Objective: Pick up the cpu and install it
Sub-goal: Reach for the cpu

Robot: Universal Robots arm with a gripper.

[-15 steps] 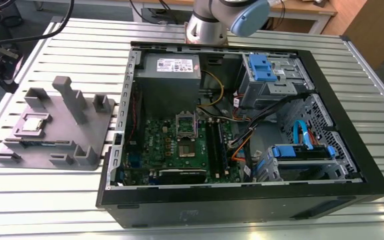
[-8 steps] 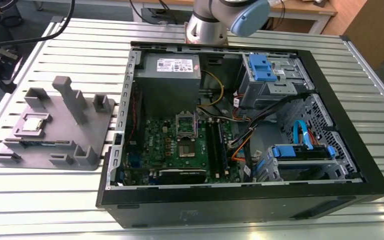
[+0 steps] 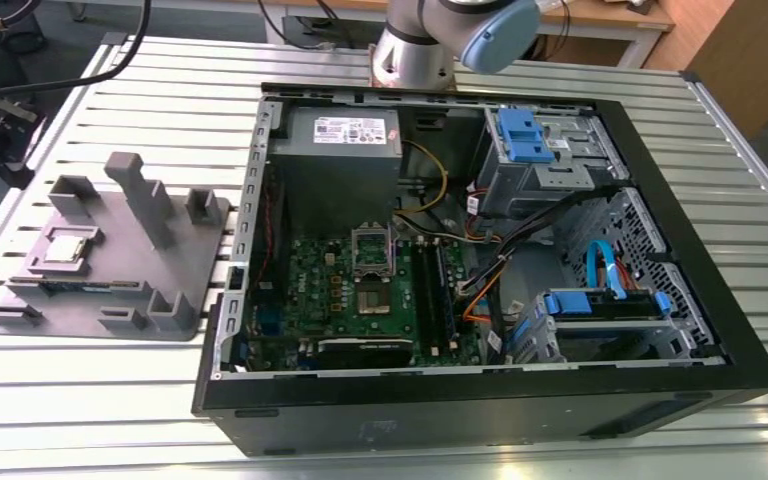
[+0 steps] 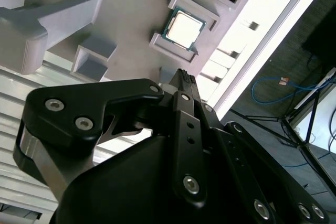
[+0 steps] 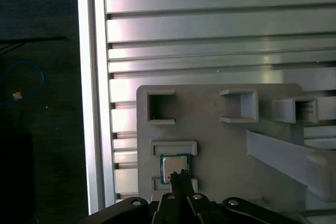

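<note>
Gripper [image 5: 180,173] hangs above cpu [image 5: 170,166] in tray [image 5: 220,150] on slatted metal table [image 5: 210,24].

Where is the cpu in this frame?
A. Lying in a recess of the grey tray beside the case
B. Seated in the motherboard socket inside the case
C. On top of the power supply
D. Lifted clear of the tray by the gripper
A: the cpu lies flat in a framed recess of the grey tray, at the exterior view's left of the open case, with the gripper well above it.
</note>
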